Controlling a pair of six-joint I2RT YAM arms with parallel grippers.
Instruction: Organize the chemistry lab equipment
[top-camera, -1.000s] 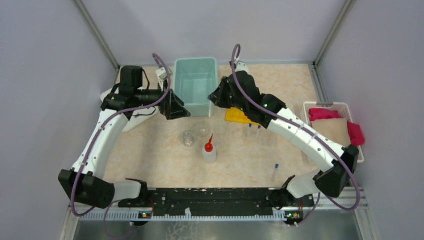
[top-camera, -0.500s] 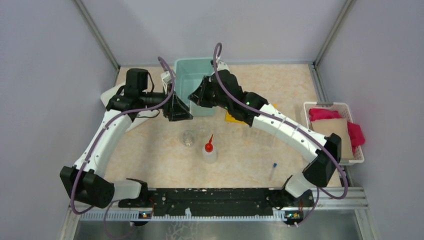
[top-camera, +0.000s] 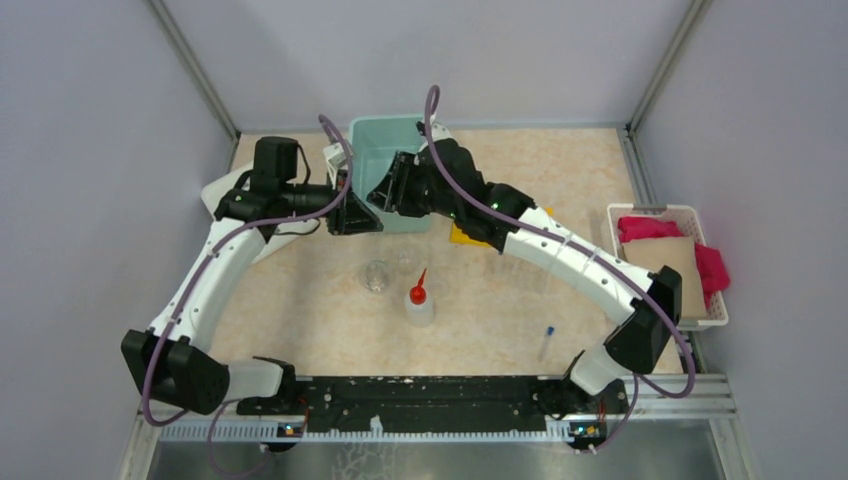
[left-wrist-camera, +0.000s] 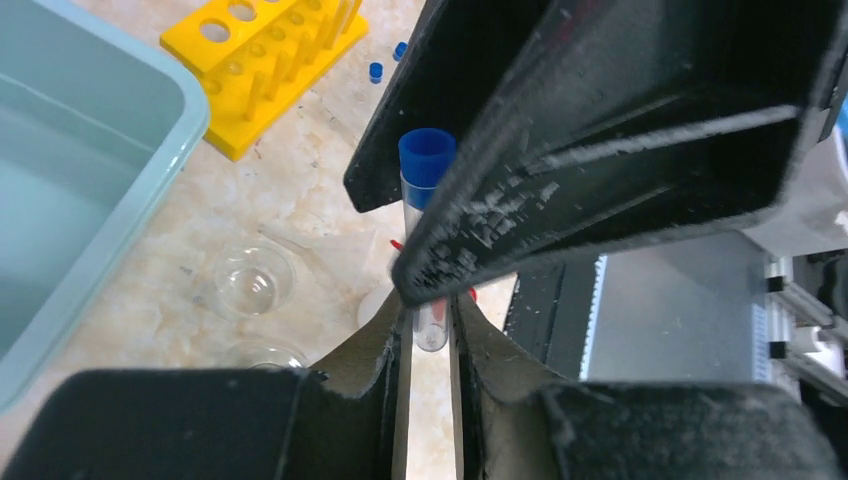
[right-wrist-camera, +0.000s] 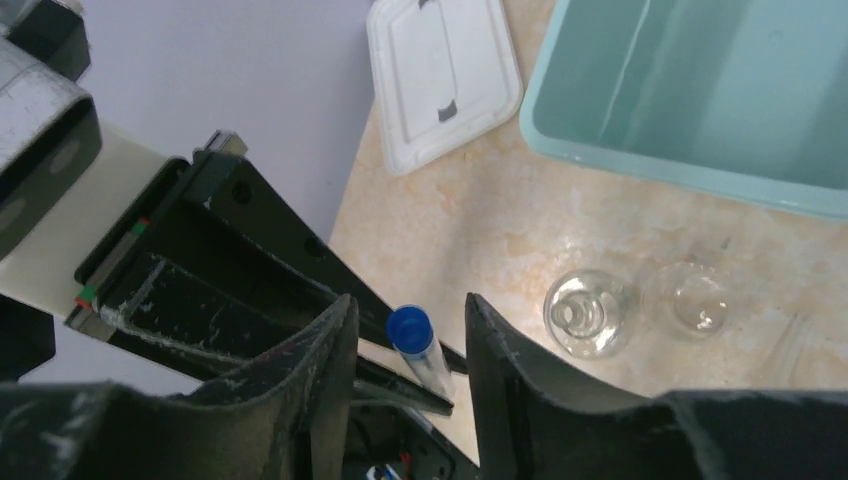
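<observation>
Right arm has swung left over the table's (top-camera: 300, 310) far-left quarter. Handover is proceeding mid-air there: left gripper (left-wrist-camera: 430, 318) is pinching the test tube (left-wrist-camera: 426, 175), and right gripper (right-wrist-camera: 410, 305) is standing spread around it. Next, judged: right closing on the tube, left letting go, tube going to yellow rack (left-wrist-camera: 272, 72).

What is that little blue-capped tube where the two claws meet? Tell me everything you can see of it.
It is a slim test tube, clear like glass or plastic, with a round blue cap on one end and a rounded closed bottom; nothing shows inside. It is up in the air, tilted. The left gripper looks pinched on its lower end, while the right gripper flanks the capped end with a gap on each side, not touching.
</observation>
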